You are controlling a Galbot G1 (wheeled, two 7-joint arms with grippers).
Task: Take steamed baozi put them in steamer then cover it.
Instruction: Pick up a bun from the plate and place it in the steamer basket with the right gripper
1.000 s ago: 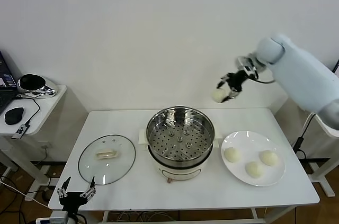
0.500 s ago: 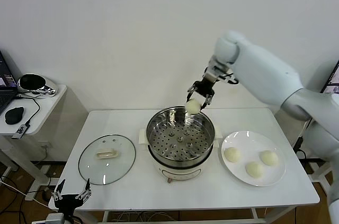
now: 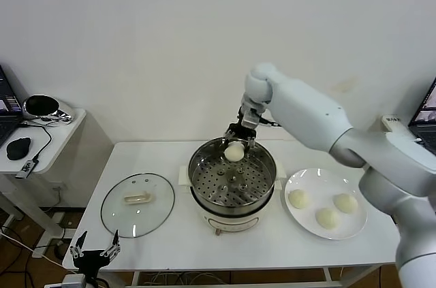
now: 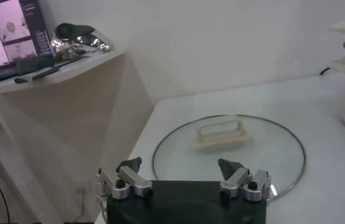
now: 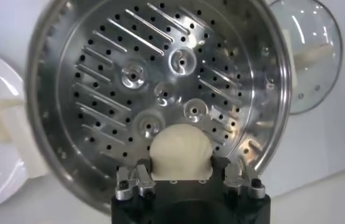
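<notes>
A white tabletop stood against a plain wall. The right tool gripped a round cream-white dough bun directly above the far side of the shiny perforated steel steamer. The left tool hung open near the glass lid.

Bright even light; wrist views perhaps soft.

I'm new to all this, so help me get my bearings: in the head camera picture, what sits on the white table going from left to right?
Glass cover → steamer, with the right gripper holding a baozi over it → white plate carrying three baozi.
</notes>
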